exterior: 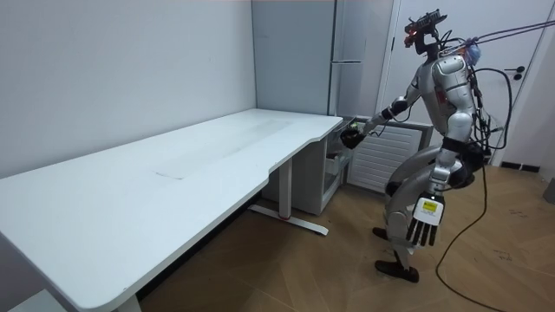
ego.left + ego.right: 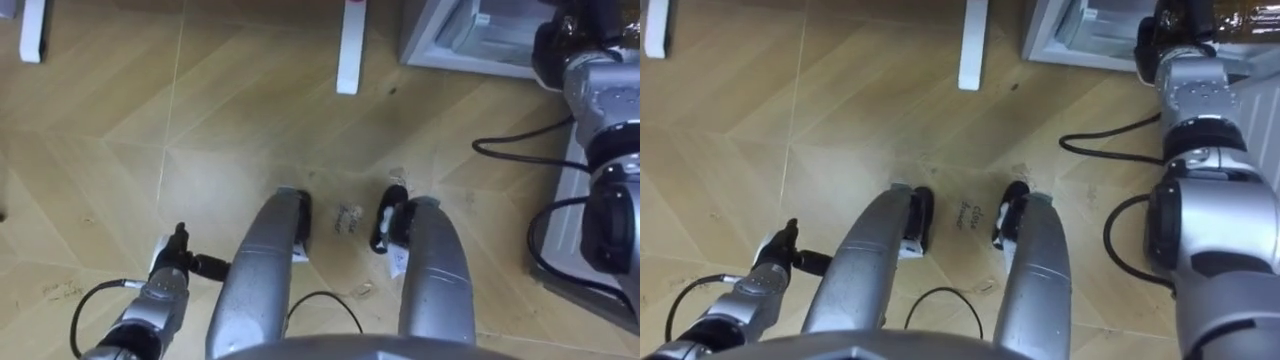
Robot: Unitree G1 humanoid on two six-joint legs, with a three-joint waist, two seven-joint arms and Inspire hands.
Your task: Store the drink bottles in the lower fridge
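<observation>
- Fingers of the left hand (image 1: 425, 224) hang straight and spread beside the bent knees, holding nothing. It is best left idle there, clear of the reach.
- Right hand (image 1: 351, 137) is stretched out low toward the fridge (image 1: 347, 61), at the mouth of its open lower compartment (image 2: 468, 38). It reads as a dark lump, and whether it is closed on a drink cannot be told.
- If a drink is in that hand, it sits just short of the shelves.
- Judging from the pose, the arm should go in straight and level, so the drink enters upright and misses the compartment's frame.
- Set it down on a shelf, well back from the edge, before letting go.
- The crouch looks needed for so low an opening; mind the desk (image 1: 286, 130) corner near the arm.
</observation>
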